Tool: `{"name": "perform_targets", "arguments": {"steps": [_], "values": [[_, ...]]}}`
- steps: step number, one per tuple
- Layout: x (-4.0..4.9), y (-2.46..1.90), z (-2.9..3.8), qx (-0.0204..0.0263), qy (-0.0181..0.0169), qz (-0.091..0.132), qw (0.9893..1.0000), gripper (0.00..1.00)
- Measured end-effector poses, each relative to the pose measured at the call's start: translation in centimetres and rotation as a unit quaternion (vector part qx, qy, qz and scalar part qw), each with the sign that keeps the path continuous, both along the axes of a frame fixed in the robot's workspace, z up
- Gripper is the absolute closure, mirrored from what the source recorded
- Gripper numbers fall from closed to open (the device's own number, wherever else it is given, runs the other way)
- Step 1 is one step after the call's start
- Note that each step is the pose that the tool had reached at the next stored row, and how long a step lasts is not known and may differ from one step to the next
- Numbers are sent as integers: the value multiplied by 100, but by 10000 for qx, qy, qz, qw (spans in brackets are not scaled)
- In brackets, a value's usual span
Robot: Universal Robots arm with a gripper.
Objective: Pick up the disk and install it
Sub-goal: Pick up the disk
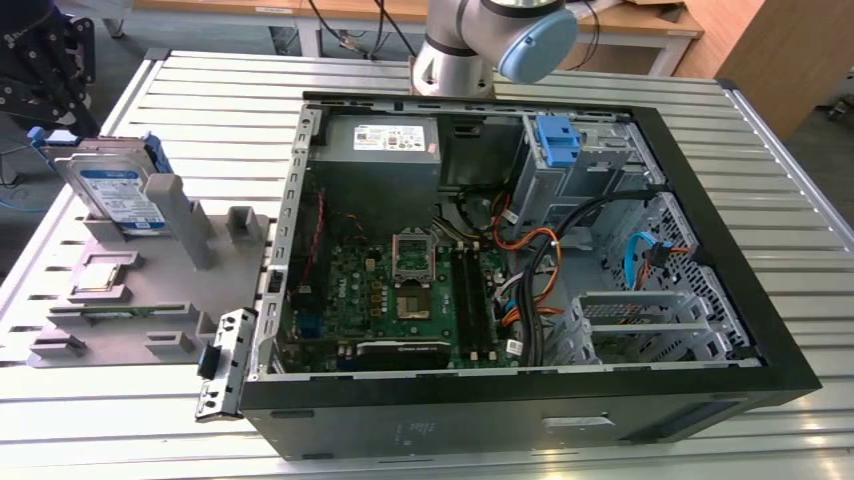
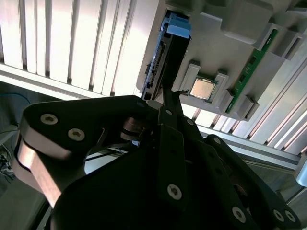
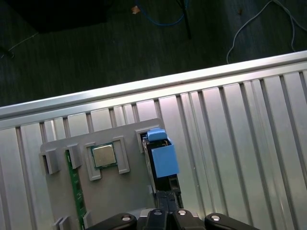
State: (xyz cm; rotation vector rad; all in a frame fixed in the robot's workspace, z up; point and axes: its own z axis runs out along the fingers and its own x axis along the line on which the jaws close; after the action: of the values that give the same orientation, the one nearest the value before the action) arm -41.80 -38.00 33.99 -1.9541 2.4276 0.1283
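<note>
The disk stands upright at the grey holder's corner — probably stiff, weighty, shock-sensitive — best pinched across its flat faces. The gripper has its fingers seemingly pressed together.

Exterior view: bright, even light from overhead on the slatted metal table, with short soft shadows, and the open computer case dim in its interior. Second wrist view: hard glare bleaches the table slats almost white, and the pincer reads as a dark, underlit mass with a pale sheen on one rounded link. First wrist view: streaked reflections along the slats, and the floor beyond the table edge in deep shadow.
</note>
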Motion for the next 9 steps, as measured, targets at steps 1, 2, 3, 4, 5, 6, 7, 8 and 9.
{"name": "perform_targets", "arguments": {"steps": [1, 2, 3, 4, 5, 6, 7, 8, 9], "values": [[0, 0, -1, 0, 0, 5, 10000, 89], [0, 0, -2, 0, -1, 11, 10000, 89], [0, 0, -4, 0, -2, 19, 10000, 89], [0, 0, -5, 0, -2, 24, 10000, 89], [0, 0, -6, 0, -2, 27, 10000, 89], [0, 0, -7, 0, -2, 30, 10000, 89], [0, 0, -7, 0, -2, 32, 10000, 89], [0, 0, -7, 0, -2, 32, 10000, 89], [0, 0, -7, 0, -2, 32, 10000, 89]]}}
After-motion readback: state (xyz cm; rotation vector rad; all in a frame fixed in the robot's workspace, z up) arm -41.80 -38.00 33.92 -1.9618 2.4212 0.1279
